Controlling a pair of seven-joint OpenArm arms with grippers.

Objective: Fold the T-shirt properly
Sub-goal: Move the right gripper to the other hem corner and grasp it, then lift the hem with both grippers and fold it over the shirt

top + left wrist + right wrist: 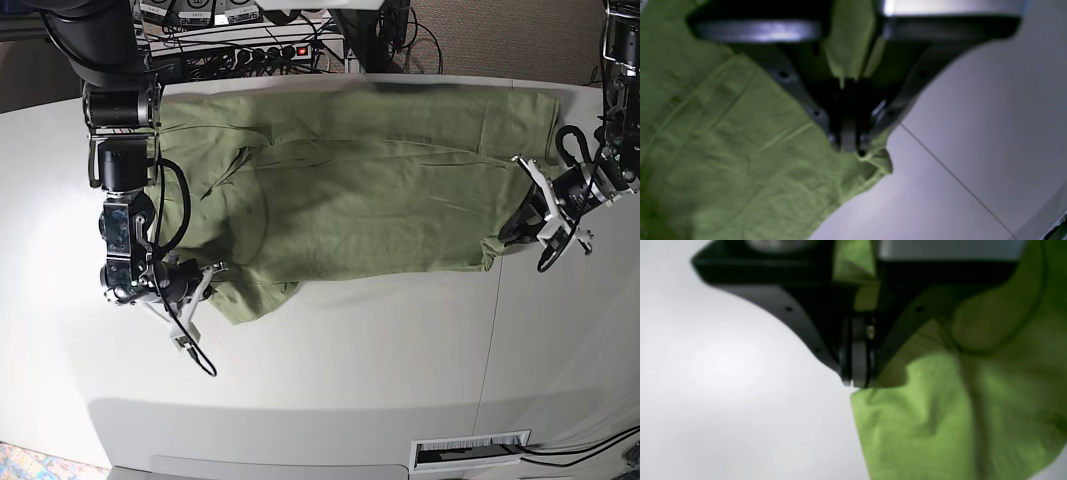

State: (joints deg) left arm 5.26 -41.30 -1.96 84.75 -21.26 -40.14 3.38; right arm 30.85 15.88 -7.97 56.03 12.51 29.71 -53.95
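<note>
The olive-green T-shirt (360, 185) lies spread across the white table, wrinkled, its long side running left to right. My left gripper (508, 238), on the base view's right, is shut on the shirt's front right corner; in the left wrist view (850, 148) cloth is pinched between the closed fingers and bunches behind them. My right gripper (215, 272), on the base view's left, is shut on the shirt's front left corner; the right wrist view (857, 383) shows the green cloth (923, 420) hanging from the closed fingers.
The white table (350, 370) stretches in front of the shirt, with a seam line (490, 340) on its right part. Cables and a power strip (270, 50) lie behind the table's far edge. A vent slot (470, 452) sits at the front edge.
</note>
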